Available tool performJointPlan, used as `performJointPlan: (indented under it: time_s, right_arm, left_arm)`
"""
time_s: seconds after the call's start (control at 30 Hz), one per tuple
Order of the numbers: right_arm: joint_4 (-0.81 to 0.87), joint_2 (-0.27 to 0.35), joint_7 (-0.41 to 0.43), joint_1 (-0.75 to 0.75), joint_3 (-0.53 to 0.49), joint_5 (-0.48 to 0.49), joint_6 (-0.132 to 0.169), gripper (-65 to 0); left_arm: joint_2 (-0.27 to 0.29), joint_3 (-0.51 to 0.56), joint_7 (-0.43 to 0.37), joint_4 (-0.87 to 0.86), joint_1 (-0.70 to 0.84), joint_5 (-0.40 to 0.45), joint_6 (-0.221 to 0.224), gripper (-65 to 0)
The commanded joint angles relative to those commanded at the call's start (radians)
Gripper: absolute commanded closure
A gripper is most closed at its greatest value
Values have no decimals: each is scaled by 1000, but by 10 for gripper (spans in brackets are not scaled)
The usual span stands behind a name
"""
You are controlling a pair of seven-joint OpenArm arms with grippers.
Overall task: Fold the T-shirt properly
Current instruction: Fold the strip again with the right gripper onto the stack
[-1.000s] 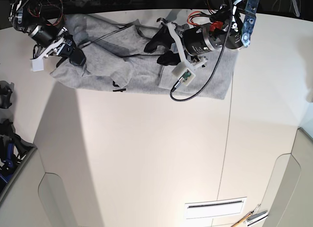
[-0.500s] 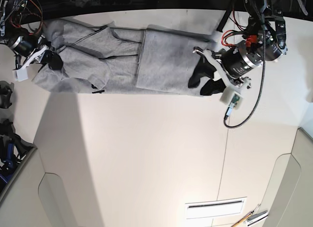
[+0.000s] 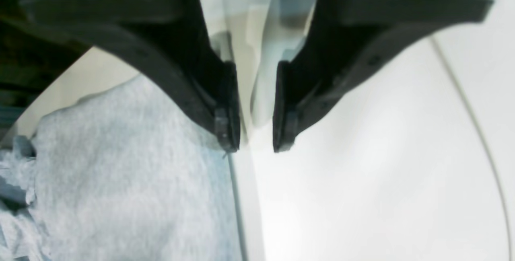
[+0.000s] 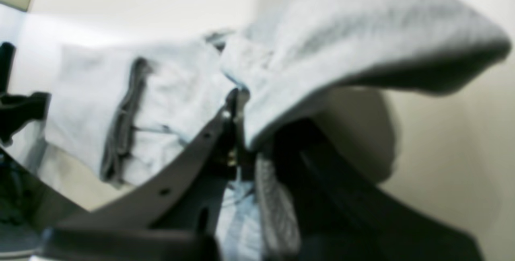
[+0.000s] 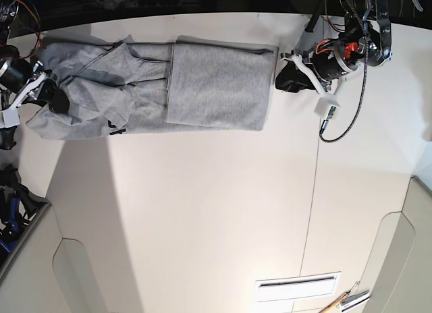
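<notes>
The heather-grey T-shirt (image 5: 216,83) lies stretched along the far side of the table, a flat rectangular panel on its right half and bunched folds on its left. My left gripper (image 5: 282,78) hangs just off the shirt's right edge. In the left wrist view the left gripper (image 3: 255,146) is open with nothing between its fingers, and the T-shirt (image 3: 120,180) lies beside its left finger. My right gripper (image 5: 55,100) is at the shirt's left end. In the right wrist view the right gripper (image 4: 241,124) is shut on a fold of the T-shirt (image 4: 362,31).
A seam (image 5: 316,191) runs down the white table right of centre. A slotted vent (image 5: 297,286) and a tool (image 5: 344,301) lie near the front right. Dark equipment (image 5: 10,198) stands off the table's left edge. A black cable (image 5: 344,117) loops below the left arm.
The left gripper has moved right from above the shirt to just off its right edge. The right gripper has pulled the shirt further left, and it lies flatter.
</notes>
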Motion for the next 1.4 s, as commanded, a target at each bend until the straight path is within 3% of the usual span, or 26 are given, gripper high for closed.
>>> performJointPlan:
  time_s: [0.1, 0.23, 0.33, 0.57, 0.73, 0.8, 0.87, 1.0, 1.17, 1.4]
  right_arm:
    - [124, -92, -19, 1, 0, 7, -10, 0]
    - [277, -225, -61, 4, -16, 48, -13, 0]
    - [316, -294, -60, 31, -74, 8, -13, 0]
    - [313, -312, -29, 99, -383, -147, -23, 0]
    - [266, -328, 64, 100, -601, -385, -30, 0]
    - [213, -329, 146, 100, -668, -459, -52, -218]
    - [169, -329, 216, 101, -710, -487, -51, -366]
    - [161, -340, 225, 101, -762, -473, -50, -377]
    - [162, -388, 185, 100, -814, -395, -43, -377]
    - [164, -493, 147, 101, -858, -397, -35, -377]
  left_arm:
    - [22, 11, -4, -12, 0, 0, 0, -150]
    - [94, 11, -4, -39, -9, 4, 0, -150]
    - [141, 11, -4, -73, -11, 4, 0, -150]
    - [193, 11, -14, -91, -11, -1, 0, -150]
    - [195, 10, -14, -91, -11, -40, 0, -150]
    - [194, 6, -9, -86, -11, -77, 0, -150]
    - [194, -13, 22, -69, -11, -106, 0, -150]
    - [195, -116, 117, -8, -10, -187, 0, -150]
    - [172, -282, 152, 26, -6, -277, 0, -150]
    - [126, -308, 169, 26, 14, -290, 0, -150]
